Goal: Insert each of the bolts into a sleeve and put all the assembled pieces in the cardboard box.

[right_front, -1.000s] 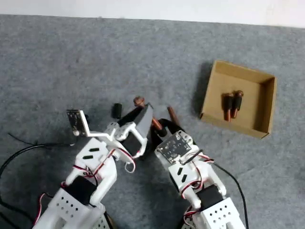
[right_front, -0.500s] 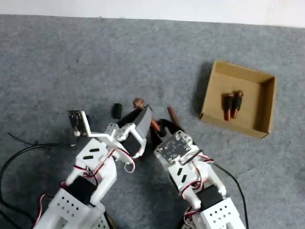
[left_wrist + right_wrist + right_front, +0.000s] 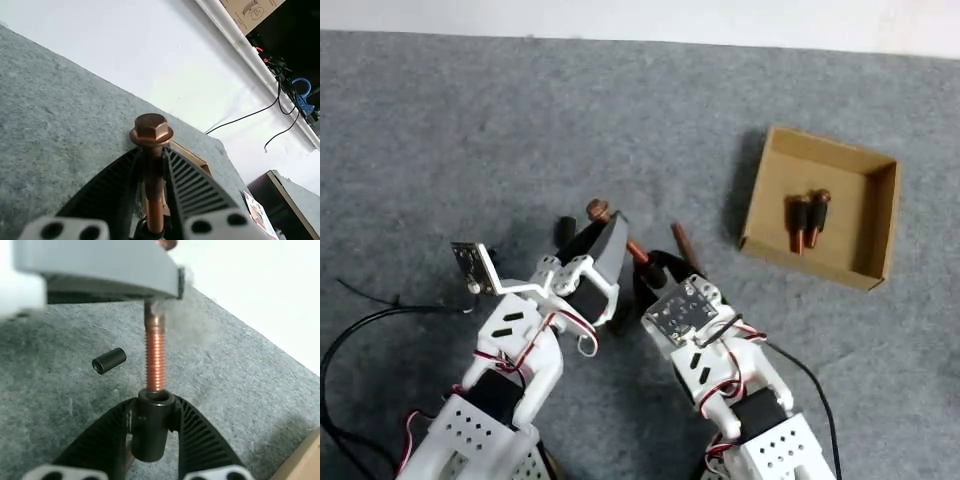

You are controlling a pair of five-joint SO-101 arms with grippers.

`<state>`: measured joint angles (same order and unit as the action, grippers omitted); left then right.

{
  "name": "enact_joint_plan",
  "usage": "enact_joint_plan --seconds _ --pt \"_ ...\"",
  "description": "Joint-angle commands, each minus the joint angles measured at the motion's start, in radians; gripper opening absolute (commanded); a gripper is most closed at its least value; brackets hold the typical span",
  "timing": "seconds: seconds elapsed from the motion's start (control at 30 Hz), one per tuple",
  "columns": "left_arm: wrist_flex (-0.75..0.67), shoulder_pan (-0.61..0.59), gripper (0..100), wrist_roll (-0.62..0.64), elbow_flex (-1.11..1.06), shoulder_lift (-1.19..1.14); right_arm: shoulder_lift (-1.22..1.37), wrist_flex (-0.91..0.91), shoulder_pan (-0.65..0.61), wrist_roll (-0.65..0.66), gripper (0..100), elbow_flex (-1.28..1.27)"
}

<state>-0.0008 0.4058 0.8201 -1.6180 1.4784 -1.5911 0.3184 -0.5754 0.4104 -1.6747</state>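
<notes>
My left gripper (image 3: pixel 152 167) is shut on a copper bolt (image 3: pixel 151 147), its hex head sticking out past the fingertips. In the high view that bolt (image 3: pixel 617 229) slants from the left gripper (image 3: pixel 610 238) towards the right gripper (image 3: pixel 653 272). The right gripper (image 3: pixel 152 432) is shut on a black sleeve (image 3: pixel 151 427), held upright. The bolt's threaded end (image 3: pixel 155 360) touches the sleeve's open top. A loose sleeve (image 3: pixel 564 230) and a loose bolt (image 3: pixel 682 243) lie on the carpet beside the grippers. The cardboard box (image 3: pixel 873 223) at the right holds two assembled pieces (image 3: pixel 807 222).
Grey carpet (image 3: pixel 470 130) covers the table, with a pale wall strip along its far edge. The loose sleeve (image 3: pixel 109 360) lies off to the left of the held one. Black cables (image 3: pixel 370 315) trail at the left near the arm's base.
My left arm has swung slightly to the left, taking the bolt's head with it. The right arm has barely shifted and the box's contents are the same.
</notes>
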Motion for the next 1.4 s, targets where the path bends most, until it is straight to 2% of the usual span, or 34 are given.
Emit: enact_joint_plan --seconds 0.0,0.13,0.5,0.67,0.83,1.07,1.17,1.37 --pt "-0.032 0.024 1 -0.043 -0.002 0.021 -0.015 -0.035 -0.012 0.012 0.4 -0.120" --pt "-0.035 0.062 1 -0.124 -0.054 0.022 -0.015 -0.036 -0.007 0.012 0.4 -0.120" --pt "-0.028 0.077 1 -0.126 -0.085 0.027 -0.015 -0.036 -0.002 0.012 0.4 -0.125" --pt "0.127 0.134 1 -0.126 -0.085 0.031 -0.015 -0.036 0.022 0.012 0.4 -0.122" --pt "0.129 0.134 1 -0.127 -0.087 0.030 -0.015 -0.036 0.022 0.012 0.4 -0.120" --pt "0.233 0.213 1 -0.273 -0.087 0.028 -0.015 -0.036 0.024 0.012 0.4 -0.122" --pt "0.269 0.219 8 -0.273 -0.087 0.030 -0.015 -0.036 0.024 0.012 0.4 -0.120" --pt "0.287 0.179 34 -0.245 -0.087 0.028 -0.015 -0.036 0.025 0.012 0.4 -0.120"
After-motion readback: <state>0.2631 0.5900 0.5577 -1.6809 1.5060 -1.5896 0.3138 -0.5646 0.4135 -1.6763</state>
